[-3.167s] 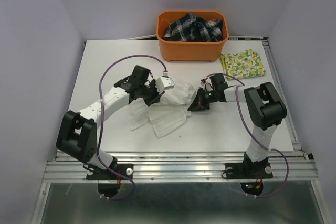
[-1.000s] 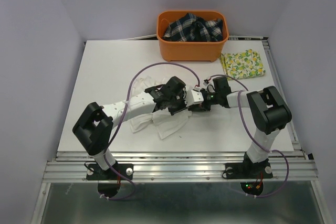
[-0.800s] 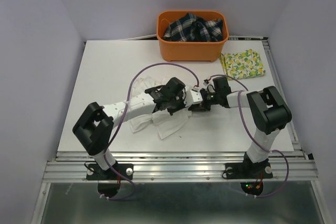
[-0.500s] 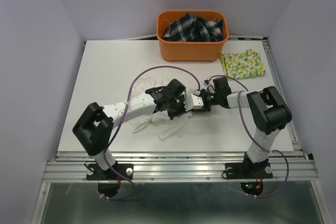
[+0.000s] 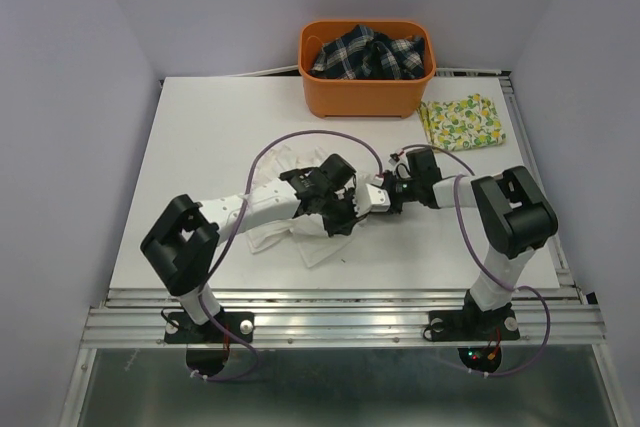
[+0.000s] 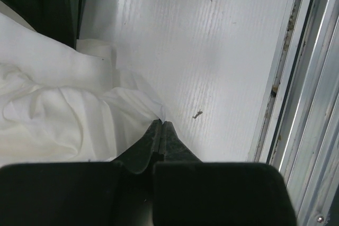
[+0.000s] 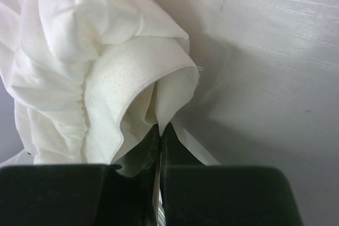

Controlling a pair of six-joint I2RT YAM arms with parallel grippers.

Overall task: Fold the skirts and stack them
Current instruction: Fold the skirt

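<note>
The plain white crinkly skirt (image 5: pixel 300 232) lies bunched at the table's middle. My left gripper (image 5: pixel 347 219) is shut on an edge of it; in the left wrist view the closed tips (image 6: pixel 160 124) pinch white cloth (image 6: pixel 63 109). My right gripper (image 5: pixel 378 199) is shut on another part of the same skirt, right next to the left one; in the right wrist view the tips (image 7: pixel 160 126) clamp a fold of the cloth (image 7: pixel 79 67). The lemon-print skirt (image 5: pixel 462 121) lies folded flat at the back right of the table.
An orange plastic basket (image 5: pixel 366 95) holding a dark plaid garment (image 5: pixel 368 53) stands at the back centre. Metal rails (image 5: pixel 340 307) run along the table's near edge and show at the right in the left wrist view (image 6: pixel 307 99). Purple cables loop above both arms.
My left gripper has moved from the left across to the right and slightly nearer, taking a new hold on the white skirt beside my right gripper. The right gripper has barely moved.
</note>
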